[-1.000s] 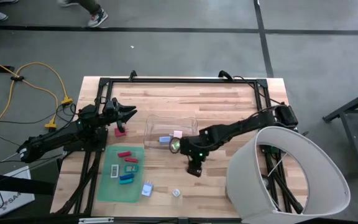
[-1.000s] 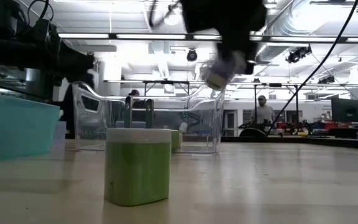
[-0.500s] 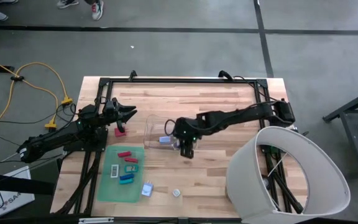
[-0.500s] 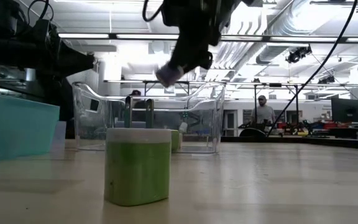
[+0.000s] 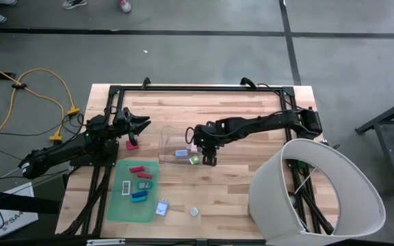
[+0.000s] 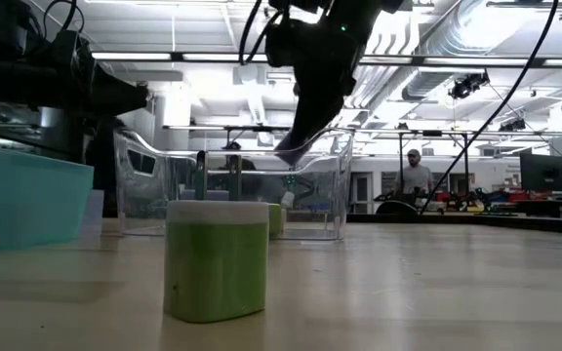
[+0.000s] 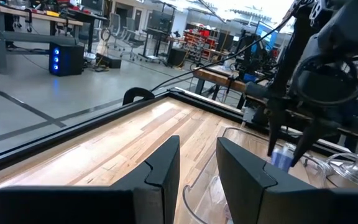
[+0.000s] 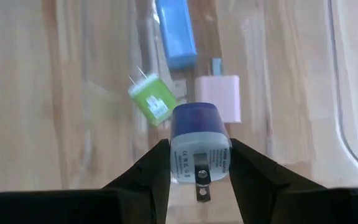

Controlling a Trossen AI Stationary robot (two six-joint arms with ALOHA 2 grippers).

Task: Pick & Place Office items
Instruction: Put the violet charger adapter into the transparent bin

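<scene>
Left gripper [image 5: 142,124] waits with fingers spread and empty at the table's left edge, beside a red piece [image 5: 132,143]. Right gripper [image 8: 199,163] hangs over the clear bin [image 5: 168,139], clamped on a blue-and-white plug [image 8: 199,146]. Below it lie blue [image 8: 175,34], green [image 8: 153,98] and pink pieces [image 8: 219,96].

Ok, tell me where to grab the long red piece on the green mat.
Probably pinch the red piece mid-length across its narrow width, from straight above: it lies flat on the green mat, long and slim.
</scene>
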